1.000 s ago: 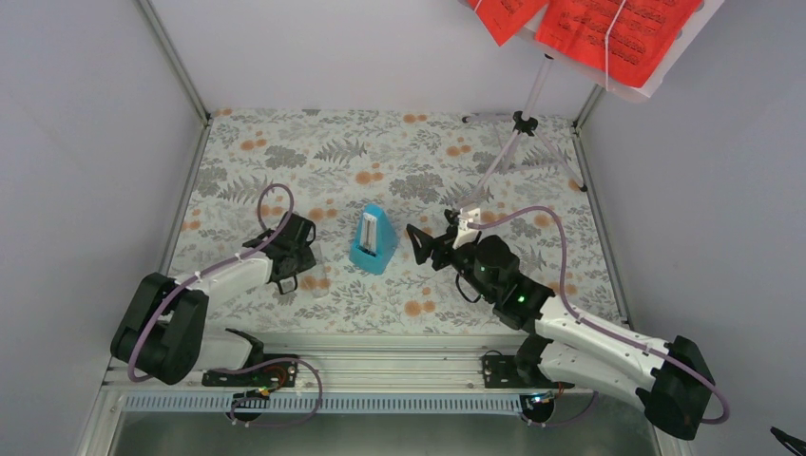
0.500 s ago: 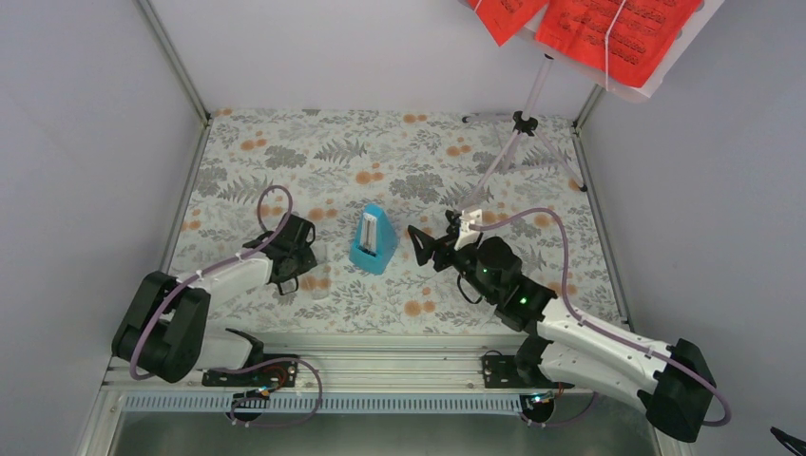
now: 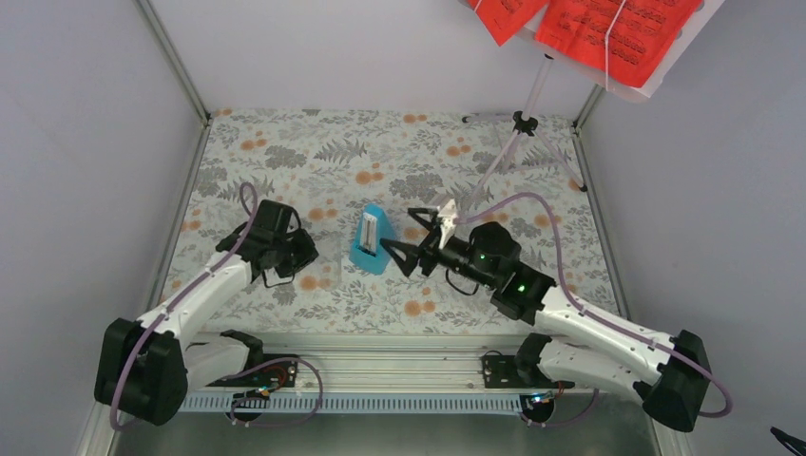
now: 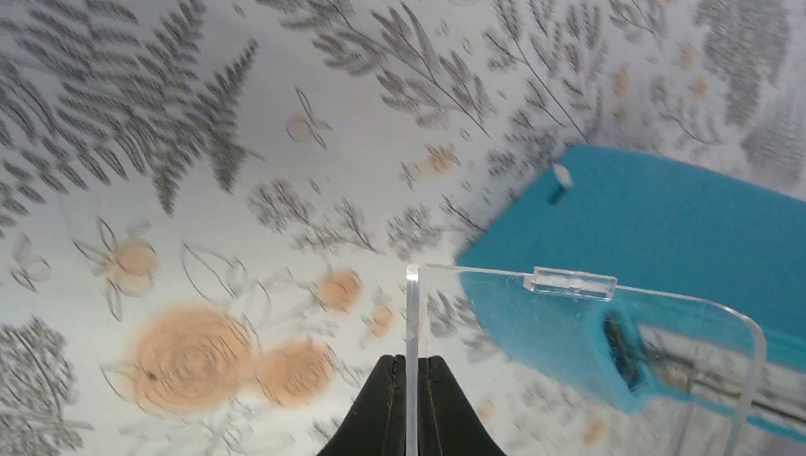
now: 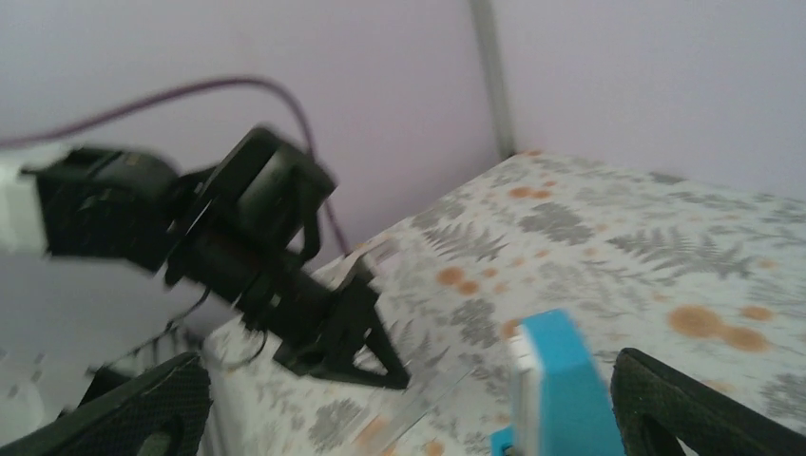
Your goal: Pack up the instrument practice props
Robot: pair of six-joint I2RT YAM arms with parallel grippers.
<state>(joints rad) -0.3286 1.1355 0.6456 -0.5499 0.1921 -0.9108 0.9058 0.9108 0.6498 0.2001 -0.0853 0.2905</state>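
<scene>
Small light-blue wedge-shaped metronome with a white face (image 3: 373, 242) sits mid-table on the floral-print table cover (image 3: 285, 152). It looks upright, long axis vertical with the narrow end up.

Right gripper (image 3: 401, 233) is just beside it on the right, fingers spread wide and holding nothing. In the right wrist view the blue body (image 5: 561, 389) sits ahead, between the two finger pads and closer to the right-hand one. But the gripper isn't lining up on the metronome; it is on its way to take the clear panel from the left gripper.

Left gripper (image 4: 412, 370) is on the metronome's other side, near but not touching it. Its fingers are pinched onto the edge of a thin clear plastic panel with a rounded corner (image 4: 580, 283). The metronome shows through that panel (image 4: 665, 237).

Right arm is free, so I'd say taking over the clear panel is its next job. Risk: a narrow wedge could tip if one finger brushes it.

Pale lilac tripod music stand (image 3: 532, 95) with the bright red sheet-music pages (image 3: 608, 28) is at the far right corner — well apart from both arms, not packed yet.
</scene>
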